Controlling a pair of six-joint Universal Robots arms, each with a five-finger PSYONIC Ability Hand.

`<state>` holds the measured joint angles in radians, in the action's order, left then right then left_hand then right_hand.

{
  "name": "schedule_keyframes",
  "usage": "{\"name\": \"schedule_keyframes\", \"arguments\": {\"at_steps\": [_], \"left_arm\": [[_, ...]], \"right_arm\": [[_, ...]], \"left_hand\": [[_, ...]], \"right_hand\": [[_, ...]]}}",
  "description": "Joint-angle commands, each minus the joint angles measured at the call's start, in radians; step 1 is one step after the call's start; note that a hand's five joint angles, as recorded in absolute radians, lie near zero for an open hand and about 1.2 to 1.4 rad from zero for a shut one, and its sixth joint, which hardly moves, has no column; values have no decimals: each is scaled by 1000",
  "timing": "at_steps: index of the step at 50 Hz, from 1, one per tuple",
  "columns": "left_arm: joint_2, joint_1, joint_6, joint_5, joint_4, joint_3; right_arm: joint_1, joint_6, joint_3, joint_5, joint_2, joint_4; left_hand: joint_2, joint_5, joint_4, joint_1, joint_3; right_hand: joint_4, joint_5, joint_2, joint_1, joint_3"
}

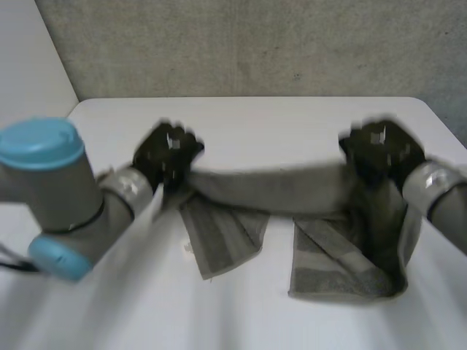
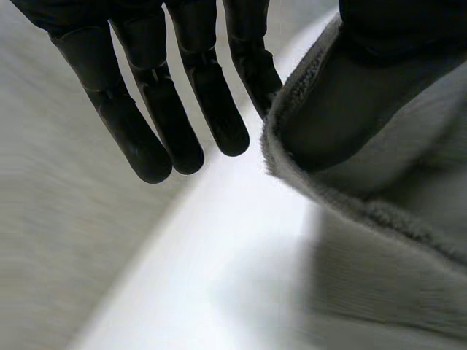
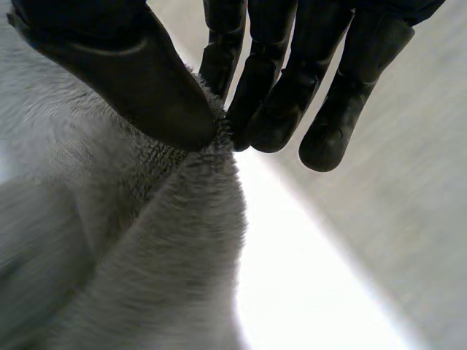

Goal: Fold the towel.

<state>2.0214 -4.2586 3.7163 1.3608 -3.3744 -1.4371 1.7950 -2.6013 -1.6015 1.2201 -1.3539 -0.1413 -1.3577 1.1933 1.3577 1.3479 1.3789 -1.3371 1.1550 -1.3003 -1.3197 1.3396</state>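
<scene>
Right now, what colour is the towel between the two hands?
The towel is plain grey, with a darker band near its hanging end; best in the head view.

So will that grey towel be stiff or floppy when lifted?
Probably floppy: the towel sags between the left hand and right hand, its ends draping onto the table. Likely grippy: its fuzzy pile bunches where the right hand pinches it.

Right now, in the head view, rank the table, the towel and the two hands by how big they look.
1. Largest: the table.
2. Next: the towel, held up between both hands.
3. Smallest: the left hand and the right hand. They look about alike, so I leave those two unranked.
</scene>
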Motion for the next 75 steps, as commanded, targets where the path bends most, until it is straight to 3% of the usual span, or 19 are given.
{"name": "schedule_keyframes", "arguments": {"at_steps": [1, 2, 6, 8, 11, 13, 19, 22, 27, 37, 43, 57, 59, 60, 62, 71, 72, 73, 75], "left_arm": [[8, 60, -96, 244, -68, 399], [1, 57, -125, 259, -72, 461], [-29, 54, -174, 262, -102, 538], [-65, 52, -194, 258, -144, 550], [-78, 49, -193, 258, -157, 543], [-85, 25, -191, 258, -154, 499], [-134, -20, -185, 201, -161, 231], [-156, -41, -185, 161, -166, 135], [-237, -128, -179, -23, -215, -240], [-243, -199, -55, -112, -330, -589], [-227, -257, -12, -114, -344, -620], [-30, -257, -12, -114, -373, -533], [-15, -256, -13, -115, -373, -528], [-15, -256, -13, -115, -373, -528], [-13, -250, -13, -115, -373, -532], [-29, -231, -12, -117, -367, -556], [-29, -230, -12, -118, -367, -557], [-29, -230, -12, -118, -367, -557], [-29, -230, -10, -129, -367, -559]], "right_arm": [[44, -217, 137, 174, -214, -402], [43, -256, 171, 215, -255, -437], [46, -284, 275, 217, -260, -393], [47, -284, 372, 165, -222, -197], [47, -280, 413, 124, -182, -87], [58, -263, 442, 60, -108, 84], [63, -116, 335, -4, -59, 241], [70, -59, 291, -8, -51, 250], [158, 111, 123, 5, 22, 250], [205, 116, -23, 7, 94, 232], [201, 37, -58, 33, 93, 204], [190, 13, -147, 13, 79, 91], [185, -3, -158, 18, 81, 66], [185, -3, -158, 18, 81, 66], [176, -52, -158, 18, 81, 60], [159, -195, -153, 21, 81, 43], [159, -200, -152, 22, 81, 45], [159, -200, -152, 22, 81, 45], [159, -200, -150, 30, 85, 46]], "left_hand": [[-39, 28, 39, 48, 17], [-39, 28, 39, 48, 17], [-39, 28, 39, 48, 17], [-39, 28, 39, 48, 17], [-39, 28, 39, 48, 17], [-39, 28, 39, 48, 17], [-39, 28, 39, 48, 17], [-39, 28, 39, 48, 17], [-39, 28, 39, 48, 17], [-39, 28, 39, 48, 17], [-39, 28, 39, 48, 17], [-39, 28, 39, 48, 17], [317, -327, -317, -307, -339], [319, -329, -319, -309, -340], [565, -575, -565, -555, -586], [627, -638, -627, -618, -649], [593, -603, -593, -583, -614], [592, -602, -592, -582, -614], [420, -430, -420, -410, -441]], "right_hand": [[-59, 67, -96, -77, 57], [-59, 67, -96, -77, 57], [-59, 67, -96, -77, 57], [-59, 67, -96, -77, 57], [-59, 67, -96, -77, 57], [-59, 67, -96, -77, 57], [-59, 67, -96, -77, 57], [-59, 67, -96, -77, 57], [-59, 67, -96, -77, 57], [-59, 67, -96, -77, 57], [-59, 67, -96, -77, 57], [-59, 67, -96, -77, 57], [-59, 67, -96, -77, 57], [-59, 67, -96, -77, 57], [-59, 67, -96, -77, 57], [-59, 67, -96, -77, 57], [111, -104, 75, 94, -114], [113, -105, 76, 96, -116], [496, -488, 459, 479, -498]]}}
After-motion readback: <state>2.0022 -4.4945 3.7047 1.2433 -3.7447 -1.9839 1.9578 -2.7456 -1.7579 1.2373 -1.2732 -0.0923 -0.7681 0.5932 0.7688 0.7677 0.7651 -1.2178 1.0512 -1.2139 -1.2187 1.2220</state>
